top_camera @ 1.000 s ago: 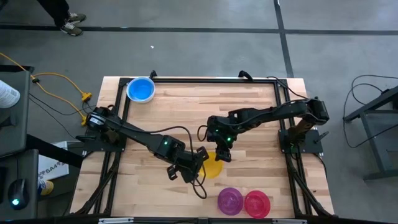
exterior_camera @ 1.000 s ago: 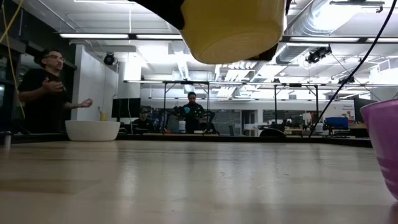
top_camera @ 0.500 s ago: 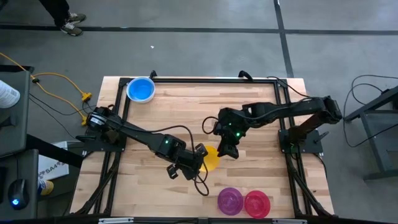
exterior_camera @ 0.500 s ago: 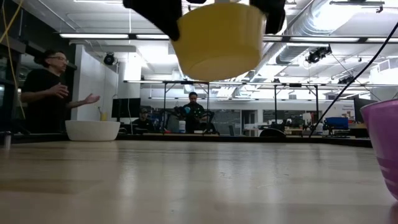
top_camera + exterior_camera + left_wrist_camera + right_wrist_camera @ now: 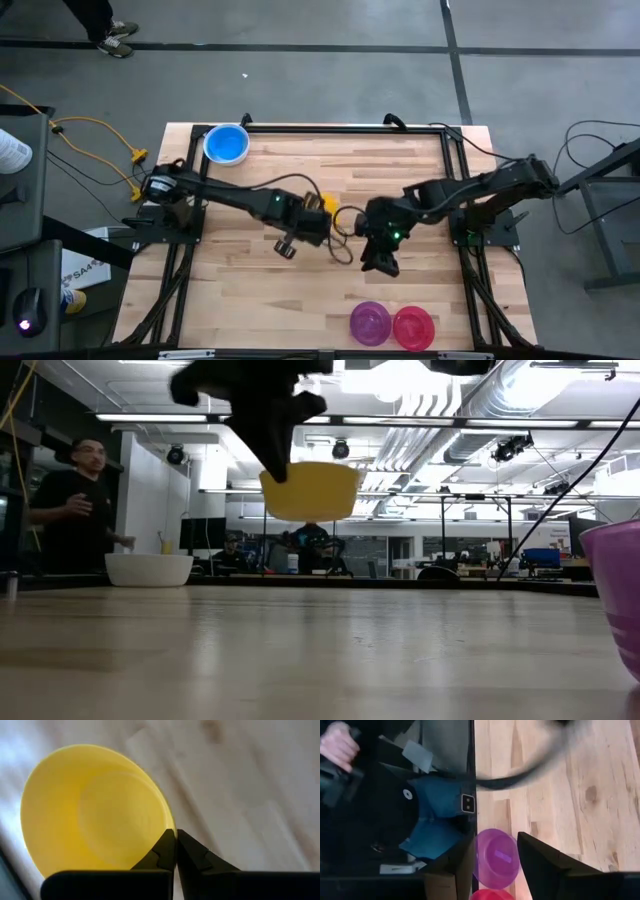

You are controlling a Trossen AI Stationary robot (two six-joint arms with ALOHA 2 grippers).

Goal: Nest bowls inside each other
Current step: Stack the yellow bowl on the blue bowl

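Left gripper (image 5: 175, 845), jaws pinched shut on the rim of the yellow bowl (image 5: 90, 810), holds that bowl clear of the wooden table (image 5: 400, 170); in the low view the yellow bowl (image 5: 310, 490) hangs in the air, upright, with the dark gripper above and beside it. From above, only a sliver of the yellow bowl (image 5: 322, 204) shows past the left gripper (image 5: 315, 215), near the table's middle. Right gripper (image 5: 495, 857), jaws standing partly open and holding nothing, is just beside the left one in the high view (image 5: 380, 262), toward the table's near edge. Ahead of its fingers lies the purple bowl (image 5: 496, 857), with the red bowl (image 5: 492, 895) just beyond, the two close side by side (image 5: 370, 322) (image 5: 414, 326). The blue bowl (image 5: 226, 144) sits well apart from both grippers, at the far left corner. That same bowl, white outside (image 5: 149, 569), rests far across the table; a person (image 5: 70, 510) stands behind it.
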